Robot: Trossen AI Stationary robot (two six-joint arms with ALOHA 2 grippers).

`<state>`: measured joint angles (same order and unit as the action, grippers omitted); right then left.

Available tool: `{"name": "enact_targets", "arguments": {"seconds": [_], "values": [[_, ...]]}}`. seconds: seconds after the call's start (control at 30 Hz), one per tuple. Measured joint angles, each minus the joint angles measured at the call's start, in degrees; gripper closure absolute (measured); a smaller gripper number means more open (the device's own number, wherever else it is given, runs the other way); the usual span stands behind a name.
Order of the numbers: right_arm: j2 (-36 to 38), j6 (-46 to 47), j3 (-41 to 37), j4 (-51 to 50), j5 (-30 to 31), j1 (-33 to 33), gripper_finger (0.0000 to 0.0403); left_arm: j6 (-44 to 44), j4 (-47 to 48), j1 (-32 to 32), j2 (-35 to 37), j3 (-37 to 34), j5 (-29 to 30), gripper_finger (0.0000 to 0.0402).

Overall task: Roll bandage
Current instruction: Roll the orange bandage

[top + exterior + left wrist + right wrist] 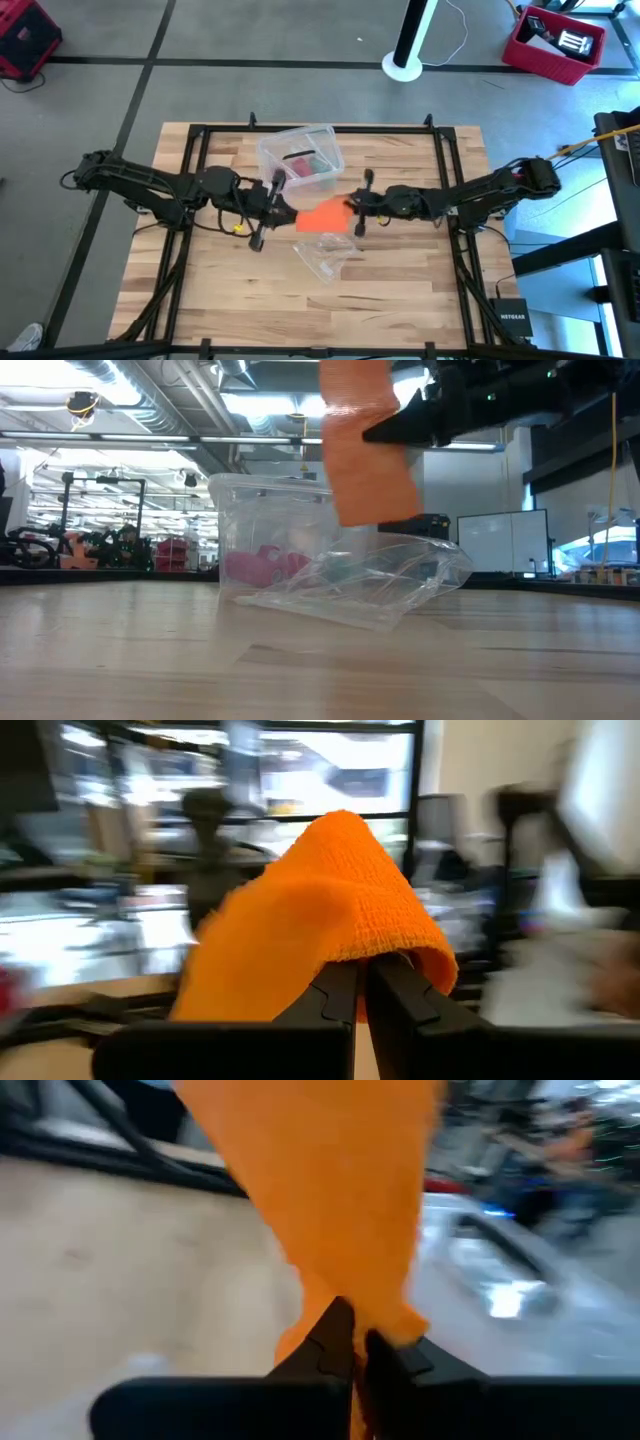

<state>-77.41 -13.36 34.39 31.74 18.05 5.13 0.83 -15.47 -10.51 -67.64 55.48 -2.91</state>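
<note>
Two hands, left hand (pixel 360 982) and right hand (pixel 350 1342), each clench one orange bandage (pixel 324 216).

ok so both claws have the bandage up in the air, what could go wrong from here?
1. Each claw, left and right, pinches only a narrow edge of the bandage; the soft fabric could slip out if they pull apart.
2. The loose end hangs just above the crumpled plastic wrapper; it may snag or drag it.
3. The clear box sits close behind the claws; a wide swing might knock it.
</note>
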Motion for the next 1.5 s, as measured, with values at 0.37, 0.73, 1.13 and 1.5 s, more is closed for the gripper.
{"name": "enact_targets", "arguments": {"seconds": [0.37,0.73,1.13,1.5], "values": [[13.83,-7.10,-0.02,-12.39,10.47,-1.57,0.0397,-0.40,-2.30,-2.66,-0.02,0.00,-13.35,0.0398],[10.20,7.62,-0.04,-12.76,-3.31,-1.38,0.0397,5.85,-9.43,2.43,0.88,-0.02,3.47,0.0398],[10.15,16.11,-0.04,-20.16,-7.57,0.20,0.0400,5.60,1.94,9.05,6.43,-0.02,7.49,0.0398],[10.15,20.49,-0.04,-19.64,-10.35,2.83,0.0401,9.23,3.53,9.55,7.45,-0.02,8.94,0.0398]]}}
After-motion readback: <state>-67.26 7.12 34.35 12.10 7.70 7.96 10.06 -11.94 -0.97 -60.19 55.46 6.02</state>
